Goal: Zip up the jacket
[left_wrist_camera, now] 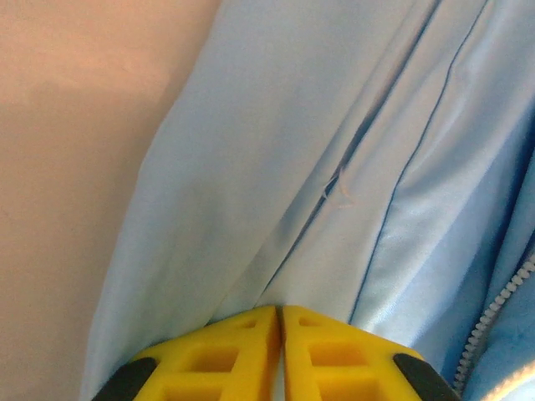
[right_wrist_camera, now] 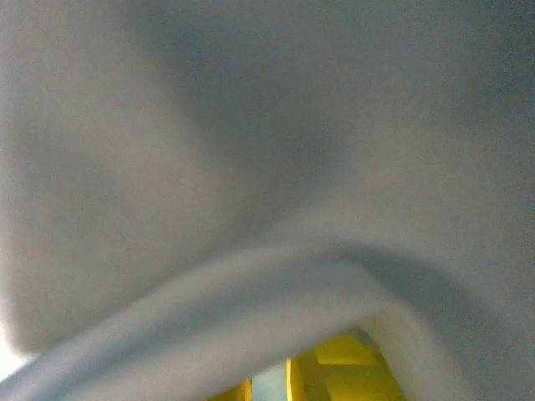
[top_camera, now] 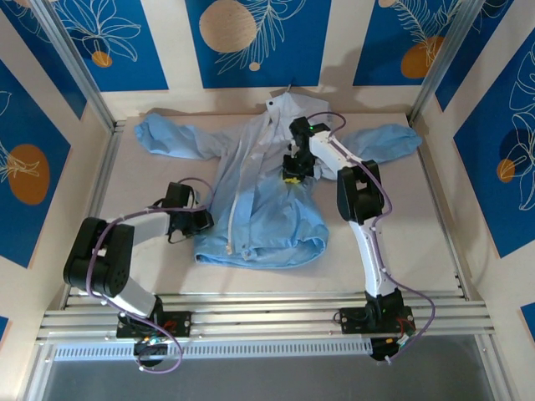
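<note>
The light-blue jacket (top_camera: 267, 209) lies spread on the table, sleeves out to both sides, hood at the back. Its pale zipper line (top_camera: 242, 188) runs down the left-of-centre front. My left gripper (top_camera: 201, 220) sits at the jacket's left edge; in the left wrist view its yellow fingers (left_wrist_camera: 242, 355) are pressed together at a fold of the jacket (left_wrist_camera: 251, 167), with zipper teeth (left_wrist_camera: 493, 326) at the lower right. My right gripper (top_camera: 292, 174) rests on the right front panel. Blurred cloth (right_wrist_camera: 251, 167) drapes close over the right wrist view, with fabric in the narrow gap between the fingers (right_wrist_camera: 334, 376).
The table (top_camera: 167, 175) is pale and boxed in by aluminium rails (top_camera: 267, 301) at the front and posts at the sides. Blue patterned panels form the walls. Bare table surface (left_wrist_camera: 67, 167) lies left of the jacket.
</note>
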Controlling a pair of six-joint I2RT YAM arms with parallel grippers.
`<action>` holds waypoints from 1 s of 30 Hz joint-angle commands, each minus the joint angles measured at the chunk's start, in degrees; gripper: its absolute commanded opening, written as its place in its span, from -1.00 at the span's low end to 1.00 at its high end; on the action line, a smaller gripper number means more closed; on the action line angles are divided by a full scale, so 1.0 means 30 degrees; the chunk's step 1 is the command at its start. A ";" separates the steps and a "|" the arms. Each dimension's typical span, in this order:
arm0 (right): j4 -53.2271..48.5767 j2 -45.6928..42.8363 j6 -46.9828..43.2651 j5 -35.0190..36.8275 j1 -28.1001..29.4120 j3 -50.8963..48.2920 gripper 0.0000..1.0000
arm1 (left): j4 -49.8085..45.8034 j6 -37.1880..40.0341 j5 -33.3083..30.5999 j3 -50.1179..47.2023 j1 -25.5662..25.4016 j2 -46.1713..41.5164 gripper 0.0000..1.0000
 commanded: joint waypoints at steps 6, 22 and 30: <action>-0.0699 -0.2069 -0.1408 0.1698 -0.1126 -0.1549 -0.57 | -0.3013 -0.0417 -0.0112 0.1060 -0.0518 0.0405 -0.90; 0.2118 -1.0331 0.2630 -0.0853 0.5035 -1.0290 0.00 | -0.4865 -0.0751 -0.0355 0.1870 -0.2506 -0.2631 -0.69; 0.4769 -0.9149 0.5865 -0.1791 0.8806 -1.1889 0.16 | -0.1454 -0.3237 0.0446 -0.0425 -0.3622 -0.1513 -0.70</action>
